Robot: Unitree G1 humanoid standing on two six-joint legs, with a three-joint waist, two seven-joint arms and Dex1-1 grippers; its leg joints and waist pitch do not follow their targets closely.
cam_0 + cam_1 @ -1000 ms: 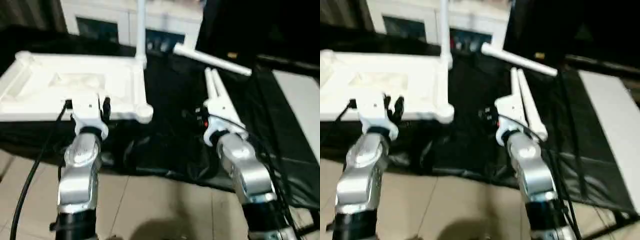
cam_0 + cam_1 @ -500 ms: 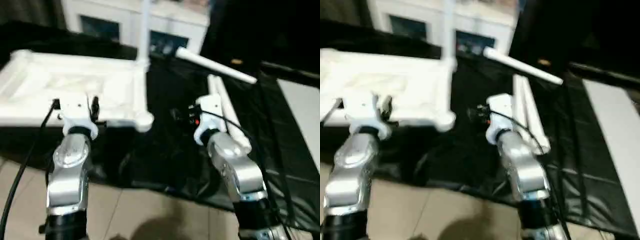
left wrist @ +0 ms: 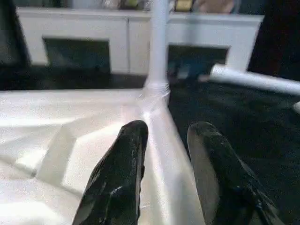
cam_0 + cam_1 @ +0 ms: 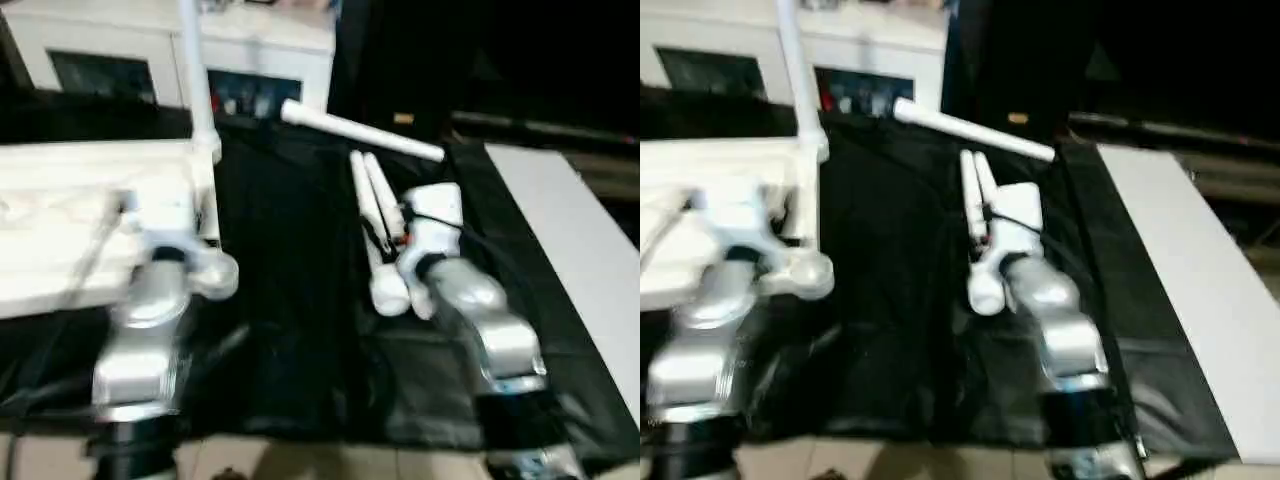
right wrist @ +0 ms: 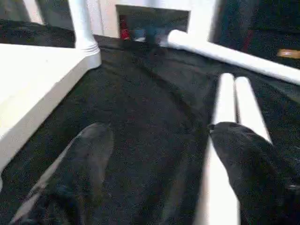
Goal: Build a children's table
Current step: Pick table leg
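With its jaws wide apart and empty, the right gripper (image 5: 154, 187) should settle over the pair of loose legs (image 5: 229, 101) just ahead, while the half-open left gripper (image 3: 164, 164) hovers above the tabletop (image 3: 61, 126) rim

Right claw (image 5: 154, 154) advanced over paired legs (image 4: 372, 215), jaws spread wider.

Black cloth (image 4: 290, 300) carries tabletop (image 4: 60, 230), three loose legs (image 4: 375, 220).
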